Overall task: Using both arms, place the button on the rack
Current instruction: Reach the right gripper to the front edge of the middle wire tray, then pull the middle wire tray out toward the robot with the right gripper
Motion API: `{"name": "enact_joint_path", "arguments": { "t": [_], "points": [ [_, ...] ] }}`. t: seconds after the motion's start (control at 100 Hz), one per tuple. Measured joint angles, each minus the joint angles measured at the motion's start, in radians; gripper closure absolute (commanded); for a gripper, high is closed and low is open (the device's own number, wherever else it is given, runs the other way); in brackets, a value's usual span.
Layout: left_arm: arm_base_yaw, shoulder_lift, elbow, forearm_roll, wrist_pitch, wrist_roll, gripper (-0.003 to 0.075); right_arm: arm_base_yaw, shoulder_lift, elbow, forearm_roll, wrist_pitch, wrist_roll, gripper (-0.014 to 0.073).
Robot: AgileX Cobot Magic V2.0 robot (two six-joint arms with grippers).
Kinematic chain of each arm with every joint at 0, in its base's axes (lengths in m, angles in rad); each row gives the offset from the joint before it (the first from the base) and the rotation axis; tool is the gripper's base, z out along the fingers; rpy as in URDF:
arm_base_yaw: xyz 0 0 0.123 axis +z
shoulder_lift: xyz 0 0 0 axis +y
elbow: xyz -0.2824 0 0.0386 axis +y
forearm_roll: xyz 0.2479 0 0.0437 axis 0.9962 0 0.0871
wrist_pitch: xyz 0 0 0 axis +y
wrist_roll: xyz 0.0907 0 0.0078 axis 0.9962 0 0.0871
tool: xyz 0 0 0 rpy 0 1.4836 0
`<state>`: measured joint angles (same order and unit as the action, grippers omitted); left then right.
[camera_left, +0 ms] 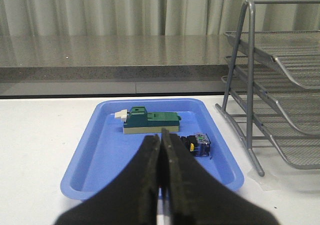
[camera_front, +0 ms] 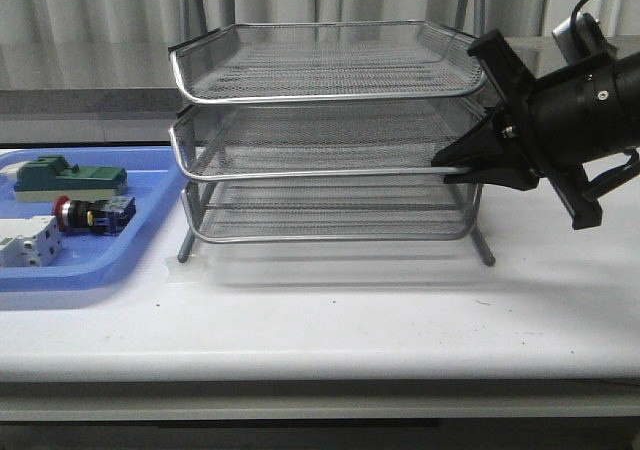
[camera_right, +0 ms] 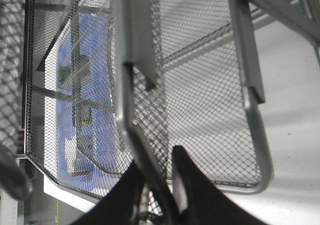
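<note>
2 jaws: right [camera_front: 462, 162] clamped on rack [camera_front: 320, 135] rim; left [camera_left: 161, 155] together, empty.

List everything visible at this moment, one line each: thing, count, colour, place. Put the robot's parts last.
rack: one, silver wire mesh, three tiers, centre of the table.
blue tray: one, flat plastic, on the table left of the rack.
button: one, red cap with black and blue body, lying in the blue tray.
green block: one, green on a pale base, at the back of the tray.
white terminal block: one, white, front left of the tray.
table: one, white.
left gripper: one, black, shut, above the tray's near edge.
right gripper: one, black, closed on the middle tier's right front rim.
</note>
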<state>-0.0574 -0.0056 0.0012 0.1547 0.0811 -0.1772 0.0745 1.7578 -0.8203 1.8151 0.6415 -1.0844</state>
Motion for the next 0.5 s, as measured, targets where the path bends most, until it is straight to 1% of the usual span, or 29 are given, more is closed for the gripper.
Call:
{"name": "enact_joint_path", "arguments": {
  "t": [0.24,0.5],
  "points": [
    [0.0,0.0,0.0,0.0,0.0,0.0,0.074,0.0,0.0,0.027,0.024,0.012,0.0,0.061],
    [0.0,0.0,0.0,0.0,0.0,0.0,0.074,0.0,-0.07,0.155,0.026,0.043,-0.013,0.061]
  ]
}}
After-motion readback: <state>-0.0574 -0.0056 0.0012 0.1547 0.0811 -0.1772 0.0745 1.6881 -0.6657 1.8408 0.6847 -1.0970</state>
